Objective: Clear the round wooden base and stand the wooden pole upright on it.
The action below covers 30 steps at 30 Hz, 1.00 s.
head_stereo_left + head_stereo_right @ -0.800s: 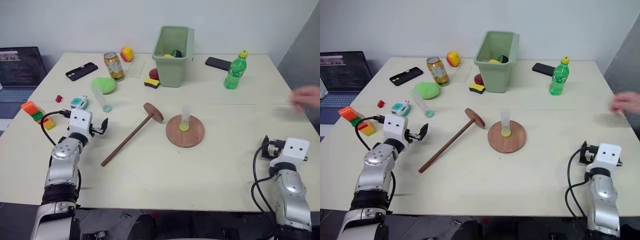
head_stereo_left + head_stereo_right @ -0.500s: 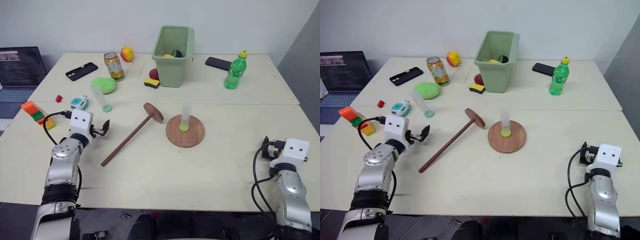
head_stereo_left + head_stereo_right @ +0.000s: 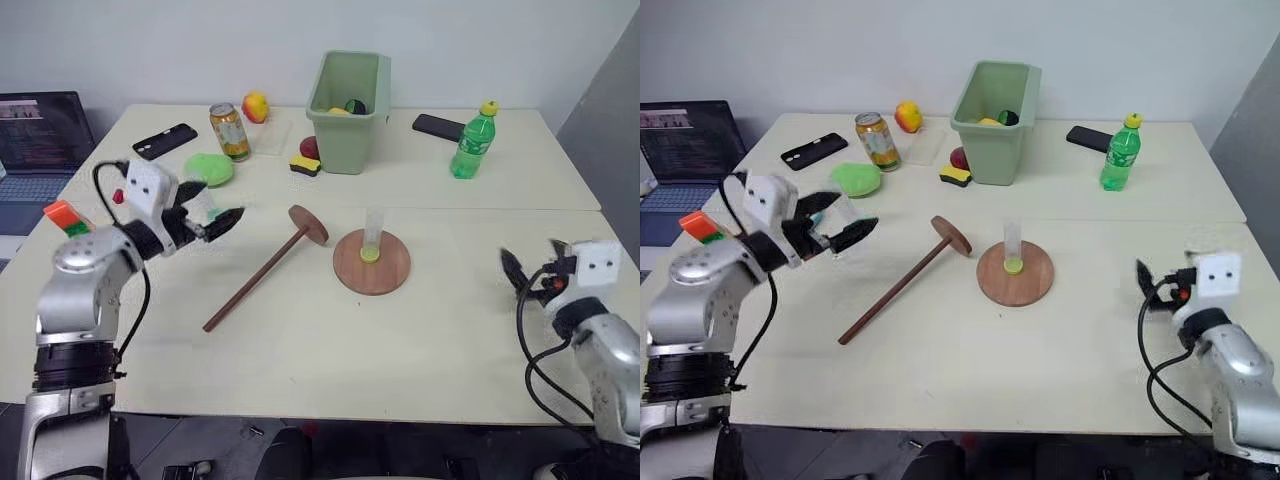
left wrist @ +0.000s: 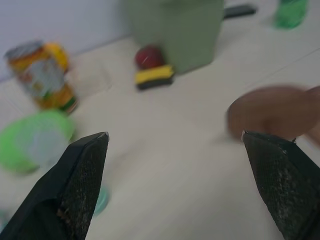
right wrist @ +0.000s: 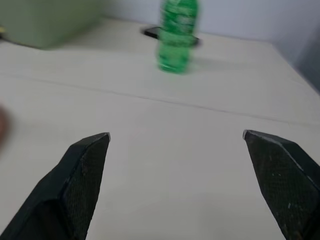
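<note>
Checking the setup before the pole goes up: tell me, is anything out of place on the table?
Yes. A clear plastic tube stands upright at the middle of the round wooden base, blocking it. The wooden pole lies flat on the table, left of the base.

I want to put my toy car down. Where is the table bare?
Bare spots: the near strip of the table below the wooden pole and round wooden base, and between the base and right claw. Crowded: around the can and green bin.

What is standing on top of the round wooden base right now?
A clear plastic tube with a yellow-green end stands upright on the round wooden base, over its middle, covering whatever lies there.
</note>
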Motion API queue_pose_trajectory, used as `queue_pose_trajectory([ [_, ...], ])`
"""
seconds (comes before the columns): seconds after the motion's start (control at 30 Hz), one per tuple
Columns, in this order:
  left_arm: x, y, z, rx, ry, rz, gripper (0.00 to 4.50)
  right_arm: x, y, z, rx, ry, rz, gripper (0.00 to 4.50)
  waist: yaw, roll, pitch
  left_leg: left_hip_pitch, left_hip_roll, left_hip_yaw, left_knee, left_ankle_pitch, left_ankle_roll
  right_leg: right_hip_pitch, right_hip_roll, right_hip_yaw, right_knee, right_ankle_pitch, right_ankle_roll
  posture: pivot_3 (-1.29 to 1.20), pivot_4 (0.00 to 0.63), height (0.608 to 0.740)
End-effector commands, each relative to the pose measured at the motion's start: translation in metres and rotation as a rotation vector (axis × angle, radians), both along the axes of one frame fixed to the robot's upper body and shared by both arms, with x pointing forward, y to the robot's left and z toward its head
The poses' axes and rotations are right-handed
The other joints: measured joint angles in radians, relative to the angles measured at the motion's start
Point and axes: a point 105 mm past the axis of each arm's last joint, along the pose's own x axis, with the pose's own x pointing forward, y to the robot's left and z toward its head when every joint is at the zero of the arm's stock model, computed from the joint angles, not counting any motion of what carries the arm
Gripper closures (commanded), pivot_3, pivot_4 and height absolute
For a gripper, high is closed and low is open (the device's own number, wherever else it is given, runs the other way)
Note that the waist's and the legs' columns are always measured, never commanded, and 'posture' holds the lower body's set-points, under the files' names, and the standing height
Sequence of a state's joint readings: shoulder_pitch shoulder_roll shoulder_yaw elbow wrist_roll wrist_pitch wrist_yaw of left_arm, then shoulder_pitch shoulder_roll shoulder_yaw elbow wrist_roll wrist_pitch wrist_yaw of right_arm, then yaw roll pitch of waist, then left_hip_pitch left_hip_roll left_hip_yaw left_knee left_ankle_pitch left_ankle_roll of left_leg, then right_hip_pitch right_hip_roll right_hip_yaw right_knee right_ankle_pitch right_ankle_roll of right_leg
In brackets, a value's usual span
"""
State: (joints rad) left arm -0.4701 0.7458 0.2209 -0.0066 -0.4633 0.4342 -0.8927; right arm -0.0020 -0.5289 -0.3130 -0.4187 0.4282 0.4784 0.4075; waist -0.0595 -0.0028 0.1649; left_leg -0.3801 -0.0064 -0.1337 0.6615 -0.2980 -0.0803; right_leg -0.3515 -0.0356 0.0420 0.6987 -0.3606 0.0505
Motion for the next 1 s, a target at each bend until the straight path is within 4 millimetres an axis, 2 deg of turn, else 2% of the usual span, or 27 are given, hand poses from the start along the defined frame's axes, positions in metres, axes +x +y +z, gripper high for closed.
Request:
queue_pose_trajectory([
  [0.03, -0.033, -0.037, 0.002, 0.084, -0.01, -0.27, 0.0, -0.012, 0.067, 0.016, 0.063, 0.046, 0.365, 0.01, -0.007, 0.0, 0.0, 0.0, 0.0, 0.001, 0.0, 0.0, 0.0, 0.0, 0.0, 0.0, 0.0, 0.0, 0.0, 0.0, 0.15, 0.74],
  [0.13, -0.045, -0.054, 0.003, 0.06, -0.01, -0.361, 0.0, -0.005, 0.101, 0.022, 0.089, 0.06, 0.474, 0.01, -0.013, 0.0, 0.0, 0.0, 0.0, 0.0, 0.0, 0.0, 0.0, 0.0, 0.0, 0.0, 0.0, 0.0, 0.0, 0.0, 0.15, 0.74],
  [0.27, -0.062, -0.069, -0.002, 0.051, -0.008, -0.437, 0.0, 0.013, 0.12, 0.027, 0.117, 0.041, 0.463, 0.01, -0.012, -0.001, 0.0, 0.0, 0.0, -0.001, 0.001, -0.001, 0.001, 0.0, 0.0, 0.0, 0.0, 0.0, 0.0, 0.0, 0.15, 0.74],
  [0.4, -0.07, -0.072, -0.006, 0.035, 0.002, -0.447, 0.0, 0.036, 0.129, 0.029, 0.124, 0.014, 0.402, 0.01, -0.006, -0.002, 0.0, -0.001, 0.0, 0.0, 0.0, 0.0, 0.0, -0.001, 0.0, 0.0, -0.001, 0.0, 0.0, 0.0, 0.15, 0.74],
  [0.53, -0.067, -0.068, -0.006, 0.031, -0.013, -0.409, 0.0, 0.053, 0.135, 0.028, 0.137, 0.001, 0.359, 0.01, -0.005, -0.002, 0.0, -0.001, 0.0, -0.001, 0.001, 0.0, 0.0, -0.001, 0.0, 0.0, 0.0, 0.0, 0.0, 0.0, 0.15, 0.74],
  [0.97, -0.063, -0.069, -0.005, 0.015, -0.034, -0.381, 0.0, 0.06, 0.161, 0.031, 0.189, -0.014, 0.416, 0.01, -0.007, -0.002, 0.0, -0.001, 0.0, -0.001, 0.0, 0.0, 0.0, -0.002, 0.0, 0.0, 0.0, 0.0, 0.0, 0.0, 0.15, 0.74],
  [1.0, -0.063, -0.069, -0.005, 0.015, -0.036, -0.381, 0.0, 0.061, 0.161, 0.032, 0.193, -0.017, 0.413, 0.19, -0.007, -0.002, 0.0, -0.001, 0.0, -0.001, 0.0, 0.0, 0.0, -0.002, 0.0, 0.0, 0.0, 0.0, 0.0, 0.0, 0.15, 0.74],
])
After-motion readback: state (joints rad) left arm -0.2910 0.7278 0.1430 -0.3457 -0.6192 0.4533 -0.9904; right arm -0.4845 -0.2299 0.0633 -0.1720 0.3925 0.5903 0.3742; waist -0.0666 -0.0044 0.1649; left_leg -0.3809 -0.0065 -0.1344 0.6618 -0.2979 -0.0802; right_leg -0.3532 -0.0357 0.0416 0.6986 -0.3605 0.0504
